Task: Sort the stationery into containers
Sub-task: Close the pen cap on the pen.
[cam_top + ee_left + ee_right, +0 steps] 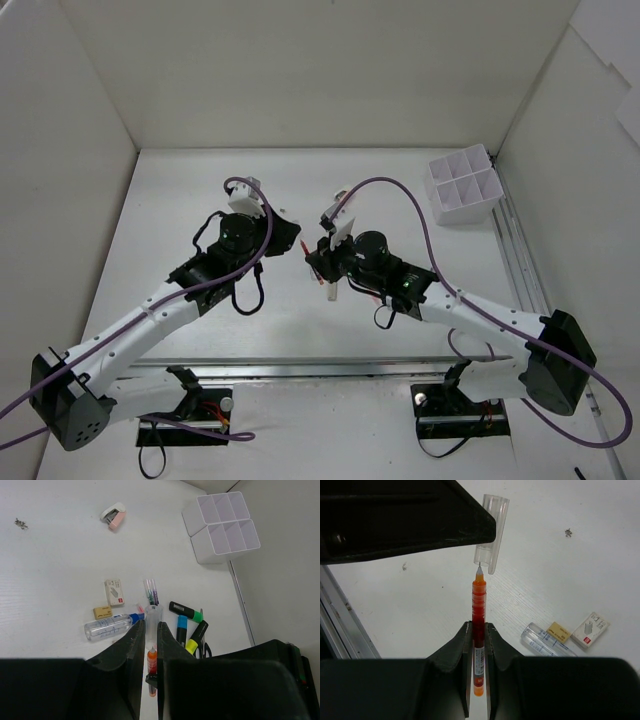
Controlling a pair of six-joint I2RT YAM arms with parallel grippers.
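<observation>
Right now my right gripper [479, 628] is clamped on the red pen [478, 605], whose tip sits at the mouth of the clear cap [491, 530] pinched in my left gripper [150, 626]. Beyond lie a green-capped marker [186, 612] and a beige eraser [102, 612]; the white organiser box [210, 555] stands farthest.
</observation>
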